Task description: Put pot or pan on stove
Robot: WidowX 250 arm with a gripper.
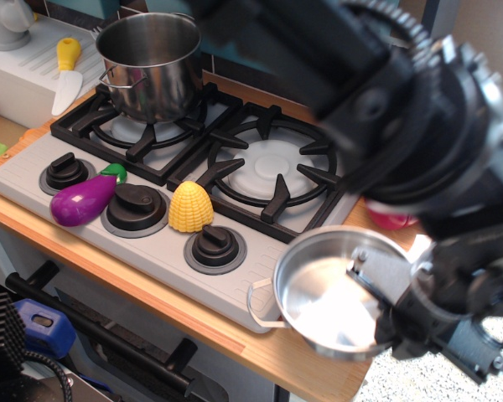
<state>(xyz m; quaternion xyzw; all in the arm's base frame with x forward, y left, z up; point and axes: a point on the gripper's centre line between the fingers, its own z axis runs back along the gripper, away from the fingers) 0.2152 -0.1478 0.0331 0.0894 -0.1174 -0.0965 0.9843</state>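
Note:
The shallow shiny steel pan [323,301] is at the front right, overlapping the stove's front right corner and the wooden counter edge, and seems lifted a little. Its wire loop handle [262,303] points left. My gripper [391,303] is at the pan's right side, shut on its rim, with one finger [370,272] inside the pan. The light grey stove [155,255] has two black grates. The right grate [272,167] is bare. My arm hides the far right of the stove.
A taller steel stockpot [151,63] stands on the left grate. A purple eggplant [84,201] and a yellow corn [190,207] lie among the knobs. A yellow-handled knife [65,75] lies on the white sink [21,79]. A red object [391,220] sits behind the pan.

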